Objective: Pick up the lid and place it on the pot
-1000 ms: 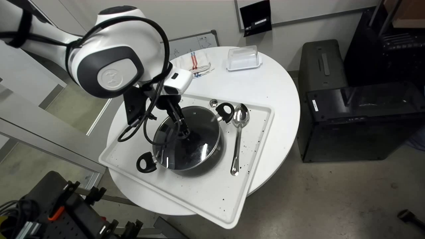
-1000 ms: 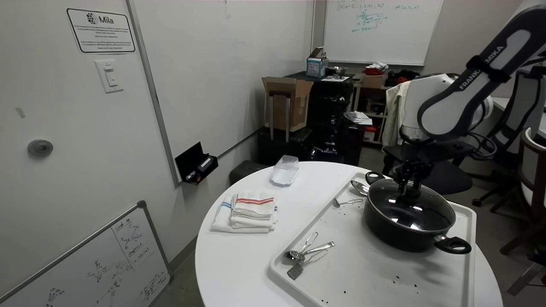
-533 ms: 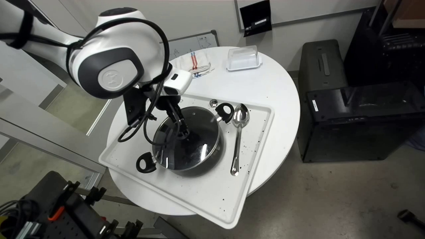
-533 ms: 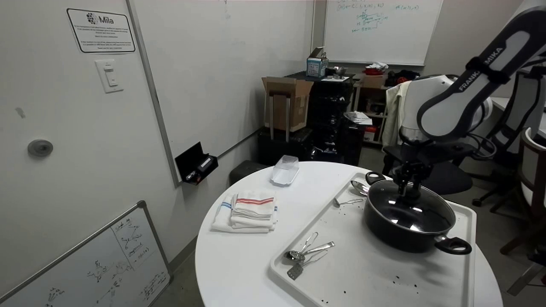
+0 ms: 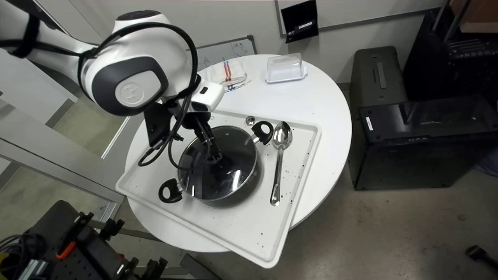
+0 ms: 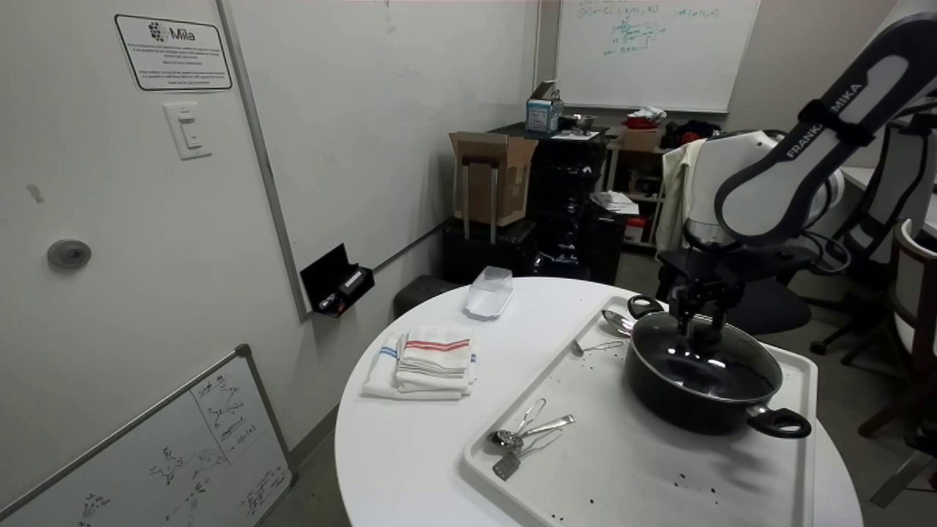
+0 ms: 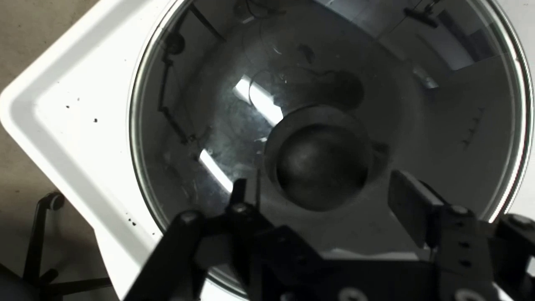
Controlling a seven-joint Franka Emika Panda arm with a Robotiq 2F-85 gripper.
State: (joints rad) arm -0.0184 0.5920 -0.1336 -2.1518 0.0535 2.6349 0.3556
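The round glass lid (image 5: 237, 151), with its metal rim, lies on the black pot (image 6: 677, 402) and covers its top in both exterior views. My gripper (image 7: 328, 194) is open above the lid's centre. In the wrist view the dark round knob (image 7: 322, 165) stands between the spread fingertips, with a gap visible on either side. An exterior view shows the gripper (image 6: 703, 326) pointing down, its two fingers apart around the knob. The pot's side handles (image 6: 779, 422) stick out beyond the lid. The lid's far underside and the pot's inside are hidden beneath the dark glass.
Pot and lid stand on a white tray (image 5: 256, 249) on a round white table (image 5: 330, 116). A large metal spoon (image 5: 277, 167) lies beside the pot. Several small utensils (image 6: 523, 443) are in a tray corner. Folded towels (image 6: 432, 366) and a clear-lidded dish (image 5: 286, 69) sit farther off.
The fingers have spread apart from the knob, where they stood close together before. Lid and pot stay together, at most shifted a hair; the arm has barely moved.
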